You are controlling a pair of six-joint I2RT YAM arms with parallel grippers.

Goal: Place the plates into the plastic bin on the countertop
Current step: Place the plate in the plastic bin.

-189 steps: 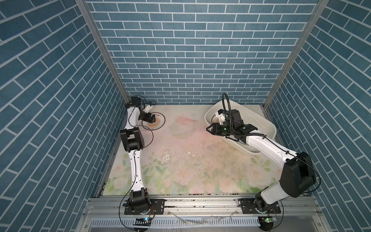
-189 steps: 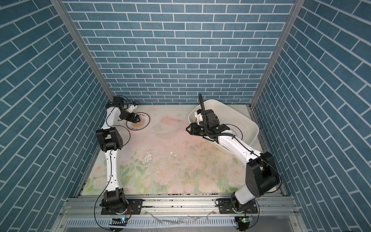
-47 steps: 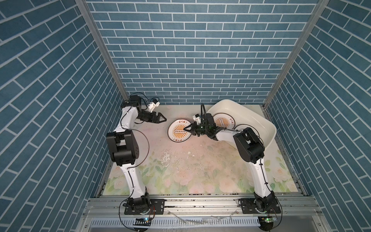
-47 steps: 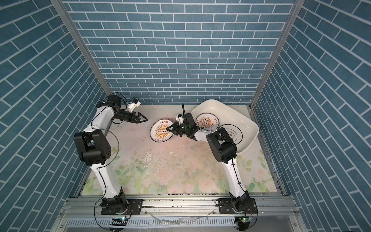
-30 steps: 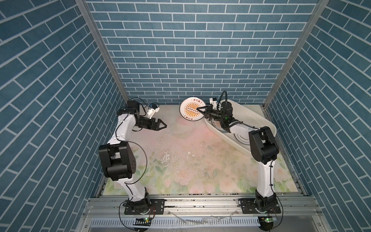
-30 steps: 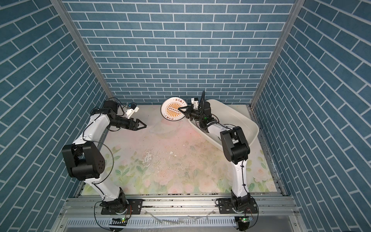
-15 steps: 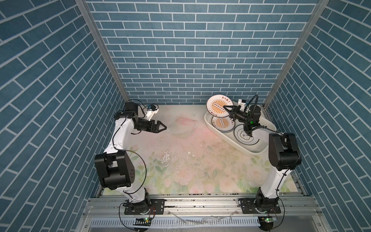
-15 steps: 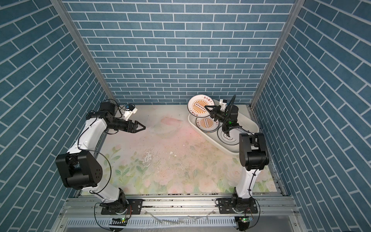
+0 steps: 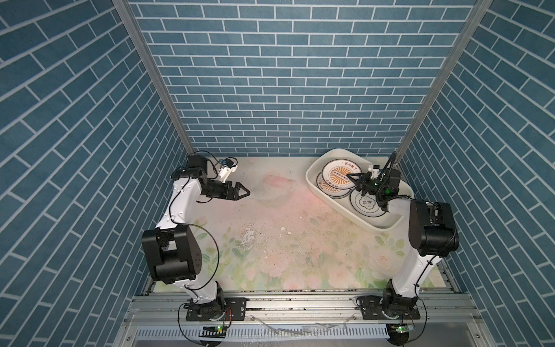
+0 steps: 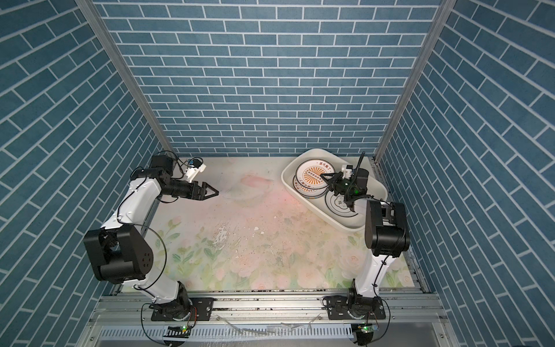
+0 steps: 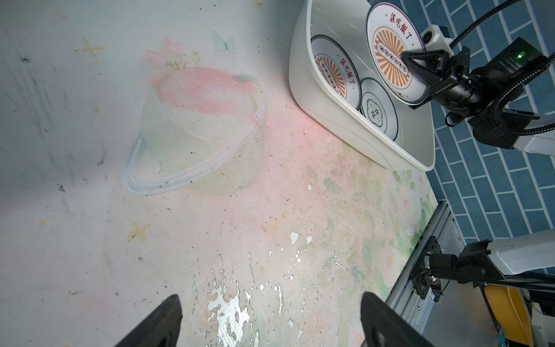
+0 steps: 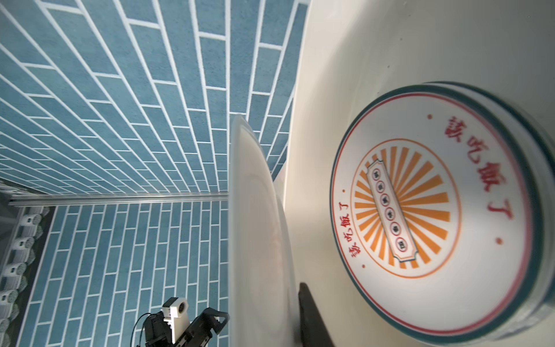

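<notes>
Countertop [image 9: 270, 240]: left fingers [image 11: 162, 321] spread wide, empty; right fingers [image 11: 420, 55] clamped on sunburst plate [image 11: 390, 39], seemingly above bin [image 11: 315, 99].

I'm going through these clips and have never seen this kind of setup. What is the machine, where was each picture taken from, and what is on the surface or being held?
Two white-and-black robot arms are mounted along one edge of a flowered countertop, inside blue brick-patterned walls. Two pictures look down from one overhead camera pair. The others come from a camera on each arm's wrist. The right fingers are shut on the rim of a sunburst plate, held tilted over the plastic bin. Inside the bin lie a stack of plates and an emblem plate. The left fingers are open and empty, over the countertop.
</notes>
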